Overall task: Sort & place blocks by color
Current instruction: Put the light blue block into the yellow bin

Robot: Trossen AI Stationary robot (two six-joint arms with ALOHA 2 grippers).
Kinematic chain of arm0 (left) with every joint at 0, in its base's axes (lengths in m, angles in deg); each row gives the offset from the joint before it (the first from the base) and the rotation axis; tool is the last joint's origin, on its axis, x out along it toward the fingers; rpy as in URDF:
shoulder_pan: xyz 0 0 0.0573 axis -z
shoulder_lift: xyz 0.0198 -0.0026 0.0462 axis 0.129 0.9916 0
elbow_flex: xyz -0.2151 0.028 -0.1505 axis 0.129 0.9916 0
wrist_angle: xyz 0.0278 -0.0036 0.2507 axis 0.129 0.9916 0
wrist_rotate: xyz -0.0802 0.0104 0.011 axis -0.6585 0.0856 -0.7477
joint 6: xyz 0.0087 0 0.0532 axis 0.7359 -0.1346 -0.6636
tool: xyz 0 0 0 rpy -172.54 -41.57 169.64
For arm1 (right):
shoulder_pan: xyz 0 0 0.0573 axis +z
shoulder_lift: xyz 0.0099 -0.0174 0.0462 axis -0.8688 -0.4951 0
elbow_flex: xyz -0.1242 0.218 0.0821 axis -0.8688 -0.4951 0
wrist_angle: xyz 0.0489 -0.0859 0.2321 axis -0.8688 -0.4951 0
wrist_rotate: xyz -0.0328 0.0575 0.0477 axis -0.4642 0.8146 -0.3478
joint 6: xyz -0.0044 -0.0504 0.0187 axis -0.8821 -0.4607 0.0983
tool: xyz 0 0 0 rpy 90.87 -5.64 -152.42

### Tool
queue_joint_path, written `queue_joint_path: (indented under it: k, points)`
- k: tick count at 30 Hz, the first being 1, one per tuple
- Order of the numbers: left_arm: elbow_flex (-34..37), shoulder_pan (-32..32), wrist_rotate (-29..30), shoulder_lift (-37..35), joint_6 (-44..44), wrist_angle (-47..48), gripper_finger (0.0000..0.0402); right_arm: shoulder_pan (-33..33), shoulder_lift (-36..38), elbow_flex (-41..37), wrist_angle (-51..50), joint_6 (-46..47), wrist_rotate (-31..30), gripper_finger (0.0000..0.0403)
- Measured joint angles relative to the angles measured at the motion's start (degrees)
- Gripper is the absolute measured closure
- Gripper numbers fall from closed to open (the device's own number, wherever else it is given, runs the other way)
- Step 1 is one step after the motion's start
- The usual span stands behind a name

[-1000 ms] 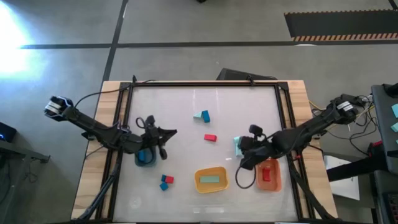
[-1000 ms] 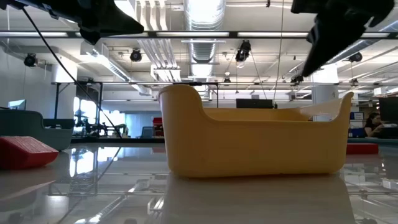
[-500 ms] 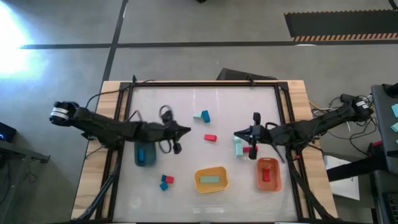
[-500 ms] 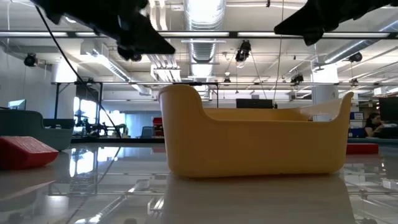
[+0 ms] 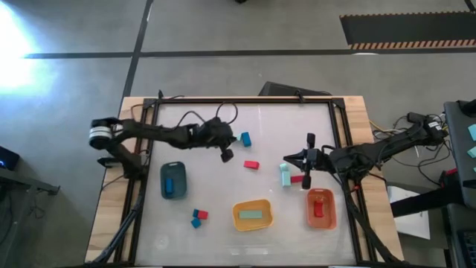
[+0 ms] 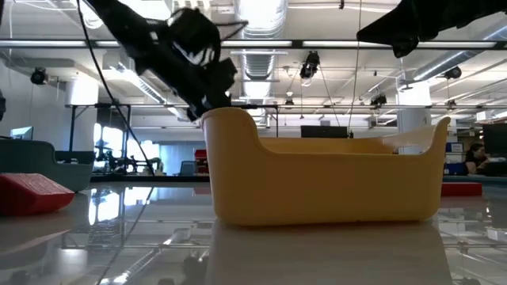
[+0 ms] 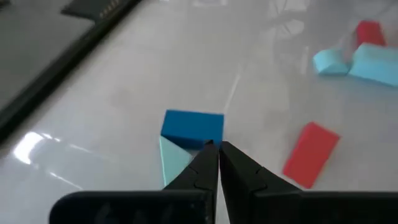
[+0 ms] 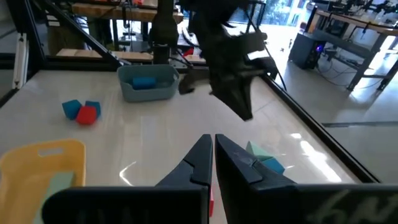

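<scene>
My left gripper (image 5: 229, 149) is shut and hovers over the table's far half, just short of a blue block (image 7: 193, 127) with a mint wedge (image 7: 174, 160) against it. A red bar (image 7: 311, 154) lies in front of them. My right gripper (image 5: 291, 165) is shut above two mint blocks (image 5: 285, 175) and a red one (image 5: 297, 179). A blue block lies in the grey-blue bin (image 5: 163, 190), a mint bar in the yellow bin (image 5: 253, 203), a red block in the orange bin (image 5: 320, 221). A red and two blue blocks (image 5: 198, 217) rest near the front edge.
The yellow and orange bins stand on the table's near side, the grey-blue one farther back at the left, and the yellow bin (image 6: 317, 178) fills the low view. A black frame (image 5: 245, 100) borders the table top. Bare table shows between the bins and the far edge.
My left gripper has left the space above the grey-blue bin and travelled right and toward the far edge, up to the blue and mint pair. My right gripper has moved from beside the orange bin toward the far edge, over the mint blocks, then held still.
</scene>
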Motion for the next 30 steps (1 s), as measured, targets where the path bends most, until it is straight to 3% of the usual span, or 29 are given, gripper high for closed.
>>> queue_joint_path:
  k: [3, 7, 14, 18, 24, 30]
  points:
    - [-1.33, -2.26, -4.88, 3.80, -0.44, -0.31, 0.0391, 0.00, -0.55, 0.00, 0.04, -0.08, 0.00, 0.0394]
    - [-2.46, -3.69, -5.34, 7.14, -2.88, -0.36, 0.0342, 0.01, -1.09, 0.00, -0.01, 0.92, 0.00, 0.0394]
    - [-2.30, -3.99, -1.82, 10.07, -3.51, -2.54, 0.0214, 0.02, -1.71, 0.00, -0.02, 0.93, 0.02, 0.0394]
    - [-1.89, -4.08, 0.12, 12.39, -3.92, -5.54, 0.0163, 0.02, -1.96, 0.00, -0.03, 0.94, 0.00, 0.0394]
    - [-1.93, -4.04, 3.81, 15.42, -4.36, -9.35, 0.0149, 0.02, -2.17, 0.00, -0.12, 2.81, -0.02, 0.0394]
    - [-1.53, -4.06, 3.91, 16.05, -4.39, -9.45, 0.0155, 0.02, -2.17, 0.00, -0.07, 3.35, -0.06, 0.0394]
